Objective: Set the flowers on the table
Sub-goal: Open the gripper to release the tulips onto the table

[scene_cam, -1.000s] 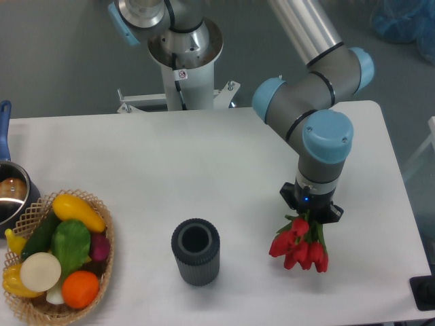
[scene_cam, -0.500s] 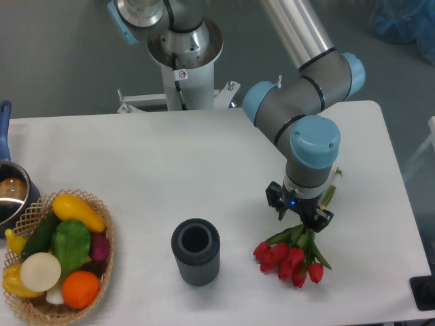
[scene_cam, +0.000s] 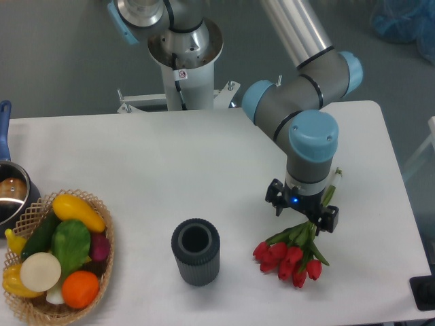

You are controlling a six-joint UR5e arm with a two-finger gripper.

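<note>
Flowers point(scene_cam: 289, 257) lie on the table point(scene_cam: 170, 163), right of the cup point(scene_cam: 196, 252), blooms pointing forward. Gripper point(scene_cam: 303, 219) sits over the stems; whether its jaws grip, can't tell. Light, floppy, bruisable: hold the stems, never the heads.

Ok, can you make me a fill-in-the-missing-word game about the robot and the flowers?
1. The tulips in the flowers are the colour ____.
2. The flowers lie to the ____ of the grey cup in the picture.
3. The wicker basket near the table's left edge is full of ____.
4. The gripper hangs right above the flowers' green ____.

Missing words: red; right; vegetables; stems
</note>
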